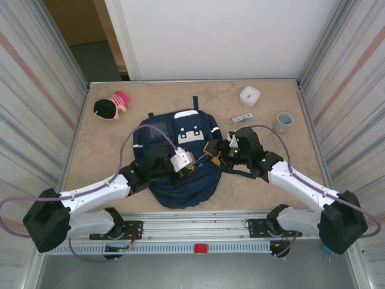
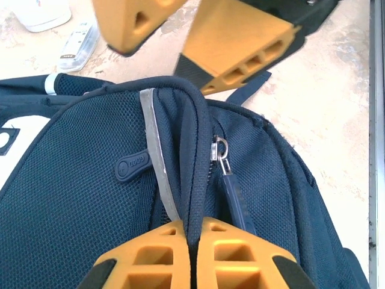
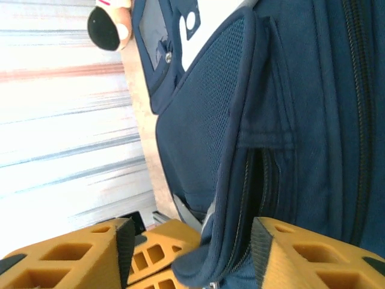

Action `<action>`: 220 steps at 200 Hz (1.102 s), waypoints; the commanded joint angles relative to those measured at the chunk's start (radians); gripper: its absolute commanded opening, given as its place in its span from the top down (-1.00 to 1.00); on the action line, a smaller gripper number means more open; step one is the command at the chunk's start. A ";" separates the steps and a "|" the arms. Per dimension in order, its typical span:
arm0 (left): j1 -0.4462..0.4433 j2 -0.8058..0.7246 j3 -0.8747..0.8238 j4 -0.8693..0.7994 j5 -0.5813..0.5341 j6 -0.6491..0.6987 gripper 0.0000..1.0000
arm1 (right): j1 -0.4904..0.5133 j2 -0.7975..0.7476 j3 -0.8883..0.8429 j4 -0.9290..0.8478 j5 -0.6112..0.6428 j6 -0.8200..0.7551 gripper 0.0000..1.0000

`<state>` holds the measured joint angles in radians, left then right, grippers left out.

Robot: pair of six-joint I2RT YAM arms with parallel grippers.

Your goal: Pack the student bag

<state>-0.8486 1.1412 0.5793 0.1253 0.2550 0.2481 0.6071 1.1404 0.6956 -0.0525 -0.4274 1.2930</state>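
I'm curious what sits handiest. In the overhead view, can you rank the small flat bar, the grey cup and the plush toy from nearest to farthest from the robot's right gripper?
Measured from the right gripper:
1. small flat bar, just beyond it, slightly right.
2. grey cup, farther right.
3. plush toy, far-left corner.

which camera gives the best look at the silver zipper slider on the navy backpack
Left wrist: the silver metal zipper slider sits close up near mid-frame, dark pull hanging below. Top external shows the whole navy blue fabric backpack, slider too small to tell. Right wrist shows its side seams and zipper teeth.
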 commanded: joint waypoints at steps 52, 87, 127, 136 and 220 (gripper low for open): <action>-0.007 -0.035 0.025 0.024 0.078 0.115 0.95 | -0.024 0.088 0.022 0.109 -0.088 0.046 0.33; -0.007 -0.048 0.041 -0.027 0.034 0.065 0.71 | -0.025 0.063 -0.002 0.126 -0.052 0.041 0.90; -0.028 -0.143 0.103 -0.160 -0.013 -0.215 0.15 | -0.002 -0.003 -0.050 0.171 0.003 0.064 1.00; -0.043 -0.167 0.120 -0.195 -0.077 -0.306 0.12 | 0.004 -0.015 -0.056 0.183 0.016 0.072 1.00; -0.213 -0.192 0.151 -0.419 -0.307 -0.967 -0.19 | 0.034 0.035 0.013 0.237 -0.036 0.060 1.00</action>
<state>-1.0183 0.9207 0.7174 -0.2169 0.0017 -0.5190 0.6292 1.1625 0.6395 0.1093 -0.4202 1.3575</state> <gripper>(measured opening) 0.591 0.123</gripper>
